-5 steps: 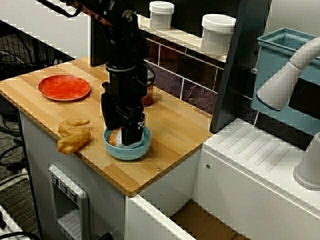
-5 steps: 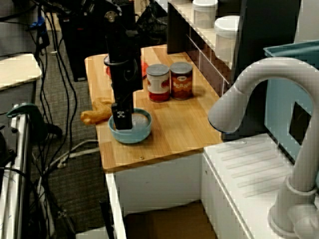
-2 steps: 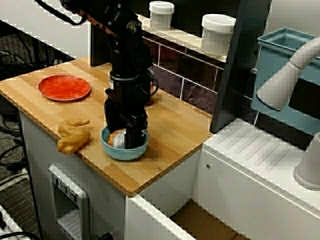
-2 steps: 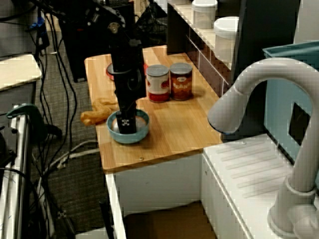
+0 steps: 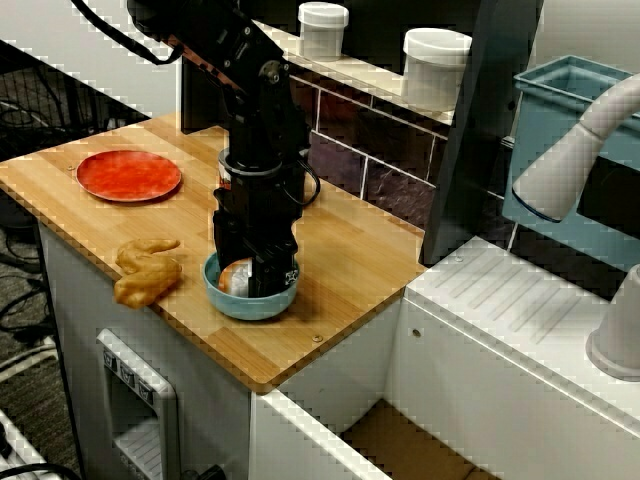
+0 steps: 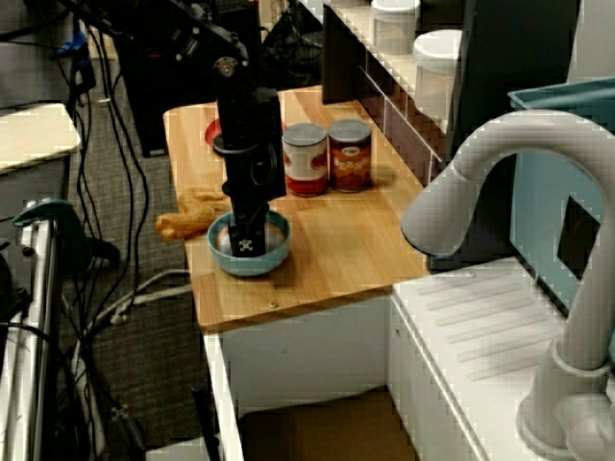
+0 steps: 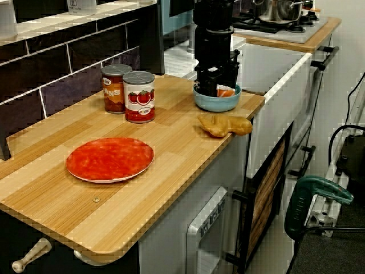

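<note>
**Black gripper down inside the blue bowl**

Toy kitchen with a dark tiled back wall and a light wooden countertop (image 5: 350,255) next to a white sink unit. Near the counter's front edge, in the view facing the tiled wall: black two-finger gripper (image 5: 252,280) pointing straight down, tips sunk inside a round light-blue bowl (image 5: 250,308). Lying in that bowl, right against the fingers: a small orange-and-white object (image 5: 237,277). Cannot tell whether clenched on it or released, as the black housing hides the finger gap in every view. In the view from the counter's far end, shows only an orange edge of the object (image 7: 226,92) above the bowl's rim, beside the gripper (image 7: 215,88).

Just beside the bowl, not touching: a golden-brown toy chicken wing at the counter's edge. Well apart, toward the far end: a flat round red plate (image 5: 128,174). Behind the bowl, in the view past the grey tap: two upright tin cans (image 6: 327,158), one of tomatoes and one of beans, side by side near the wall. On the shelf above: two white lidded jars (image 5: 436,67).
</note>
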Controlling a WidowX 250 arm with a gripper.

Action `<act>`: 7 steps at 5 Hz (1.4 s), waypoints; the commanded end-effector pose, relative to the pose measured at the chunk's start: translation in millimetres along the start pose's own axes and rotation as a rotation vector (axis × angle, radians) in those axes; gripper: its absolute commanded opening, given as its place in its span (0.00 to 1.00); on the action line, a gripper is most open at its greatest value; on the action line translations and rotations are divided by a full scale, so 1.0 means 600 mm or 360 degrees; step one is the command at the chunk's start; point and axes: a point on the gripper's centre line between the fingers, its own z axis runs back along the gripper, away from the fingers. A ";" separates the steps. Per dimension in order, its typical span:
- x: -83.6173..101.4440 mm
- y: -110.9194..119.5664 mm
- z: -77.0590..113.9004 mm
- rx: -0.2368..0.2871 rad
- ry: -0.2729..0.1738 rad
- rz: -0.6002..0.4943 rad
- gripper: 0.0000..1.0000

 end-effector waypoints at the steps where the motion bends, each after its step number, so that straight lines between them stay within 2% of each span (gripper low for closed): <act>1: 0.015 0.009 0.036 -0.0039 -0.0034 -0.0054 0.00; 2: 0.018 0.004 0.073 -0.0121 -0.0036 -0.0109 0.00; 3: 0.020 0.002 0.123 -0.0229 -0.0062 -0.0154 0.00; 4: 0.019 0.021 0.154 -0.0274 -0.0084 -0.0194 0.00; 5: 0.018 0.045 0.154 -0.0300 -0.0041 -0.0324 0.00; 6: 0.015 0.075 0.149 -0.0259 -0.0045 -0.0481 0.00; 7: 0.018 0.121 0.152 -0.0264 -0.0077 -0.0638 0.00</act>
